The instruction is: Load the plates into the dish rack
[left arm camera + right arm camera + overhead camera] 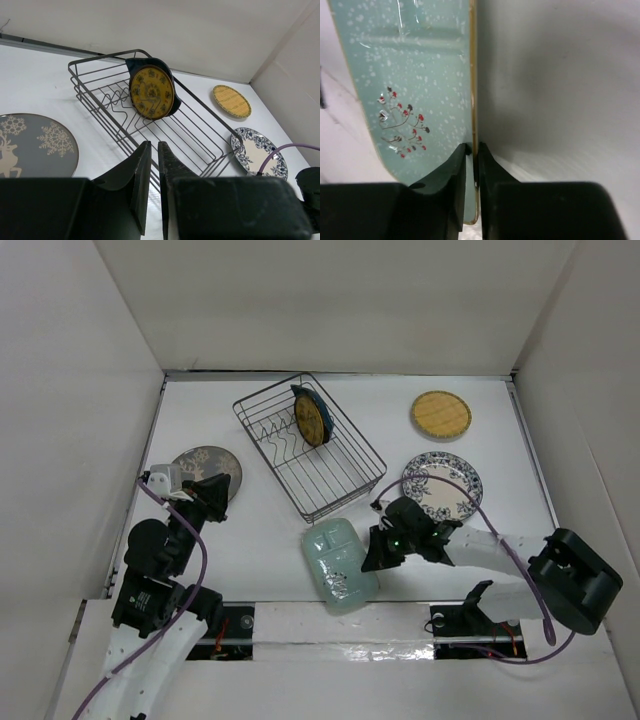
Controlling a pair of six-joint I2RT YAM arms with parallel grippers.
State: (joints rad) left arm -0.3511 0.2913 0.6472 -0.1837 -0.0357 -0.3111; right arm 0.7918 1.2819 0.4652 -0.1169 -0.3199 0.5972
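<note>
The pale green plate [338, 562] is a rounded glass rectangle, speckled white, with a small red-berried sprig and a gold rim. It lies on the table [270, 540] at 6 o'clock from the dish rack [345, 485], its long axis running about 11 to 5 o'clock.

The right gripper [471, 147] reaches in from 3 o'clock, forearm low, and pinches the plate's right rim between closed fingers.

In the rack, a yellow plate [151, 93] stands on edge against a dark blue plate [145, 63].

At 9 o'clock, the left gripper [150, 146] hangs empty with its fingers almost together beside the grey plate [205, 462]. A dark-patterned plate [448, 480] and a second yellow plate [440, 415] lie at 3 o'clock.
</note>
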